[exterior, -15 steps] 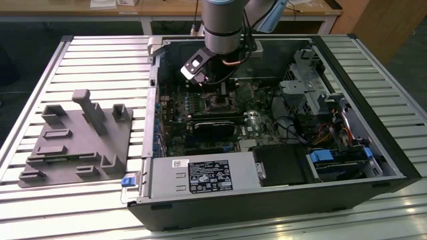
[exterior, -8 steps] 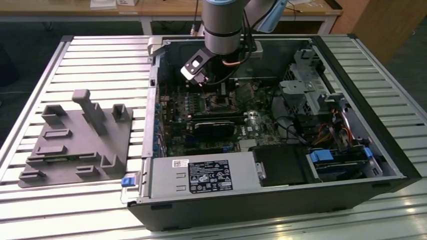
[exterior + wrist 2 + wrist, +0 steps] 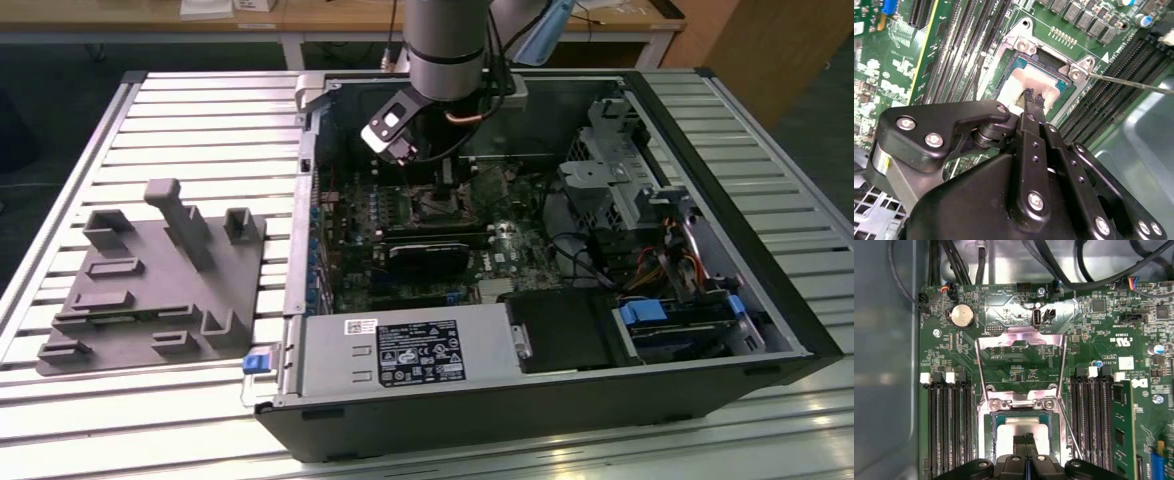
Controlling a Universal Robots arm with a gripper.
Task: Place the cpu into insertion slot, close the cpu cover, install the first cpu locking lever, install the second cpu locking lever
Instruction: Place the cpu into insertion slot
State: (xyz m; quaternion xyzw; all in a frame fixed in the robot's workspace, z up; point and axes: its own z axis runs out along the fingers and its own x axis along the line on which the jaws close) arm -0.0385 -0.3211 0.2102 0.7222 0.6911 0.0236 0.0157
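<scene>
Exterior view: gripper (image 3: 430, 180) at twelve o'clock of the black card (image 3: 427, 255); fingers (image 3: 1029, 95) pinched together over the cpu (image 3: 1019, 82), cpu cover (image 3: 1021, 341) raised.

**A:** Even overhead light in the exterior view. The slatted bench (image 3: 160, 120) throws back pale streaks, close to washed out near the front edge.

**B:** Inside the computer case (image 3: 534, 425) it drops into shadow, and it's deepest under the arm (image 3: 447, 50).

**A:** In the second wrist view the cpu (image 3: 1026, 82) carries a pinkish-white sheen. The black claw (image 3: 1034, 96) shows only small glints on its screws and goes soft close to the lens.

**B:** The first wrist view is bright across the motherboard (image 3: 1004, 310). The cpu cover (image 3: 1021, 342) mirrors a pink tinge, and the case wall (image 3: 884, 365) is a hazy grey with a faint reflected band.
</scene>
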